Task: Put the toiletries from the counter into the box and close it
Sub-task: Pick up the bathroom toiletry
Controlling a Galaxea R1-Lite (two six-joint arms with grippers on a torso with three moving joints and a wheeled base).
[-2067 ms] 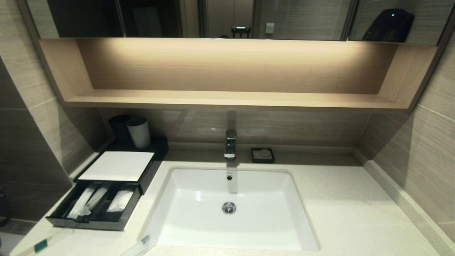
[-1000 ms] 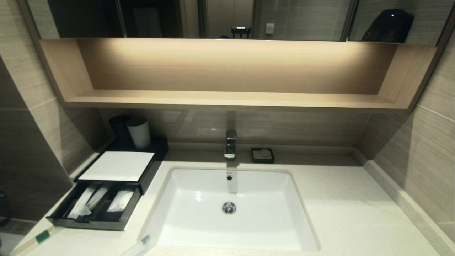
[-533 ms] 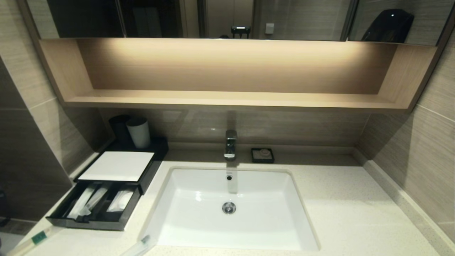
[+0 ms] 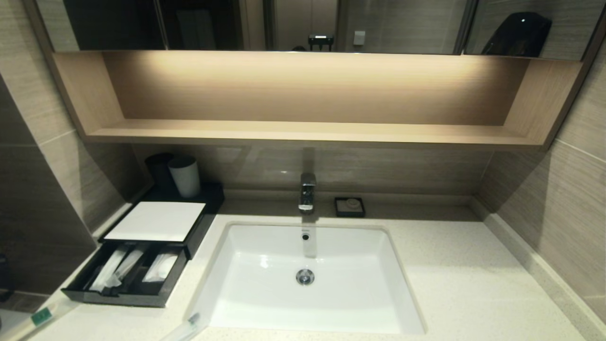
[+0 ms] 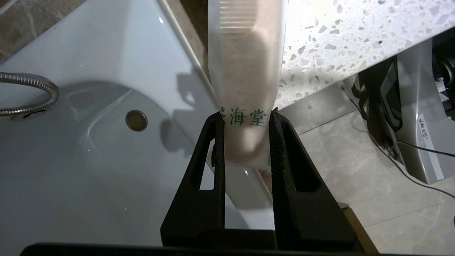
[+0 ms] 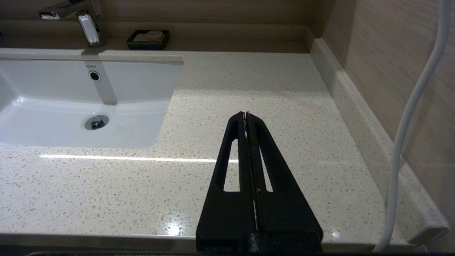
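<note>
Currently the left gripper (image 5: 245,115) is clamped on one end of a toiletry packet (image 5: 247,71), a whitish wrap with green characters printed at the pinch and a toothbrush head showing through farther up. In the left wrist view the packet hangs past the edge of the counter (image 5: 348,39), over the rim of a white bathtub and the floor tiles. In the head view the same packet, with its green label, pokes in at the counter's near corner just in front of the box (image 4: 156,221).

The box drawer (image 4: 128,274) is pulled out; it holds several white packets (image 4: 116,267). A second loose packet (image 4: 187,327) lies at the sink's (image 4: 307,279) near rim, on the box side.

The right gripper (image 6: 246,115) is parked with fingers pressed together, holding nothing, over the counter on the far side of the sink from the box.
</note>
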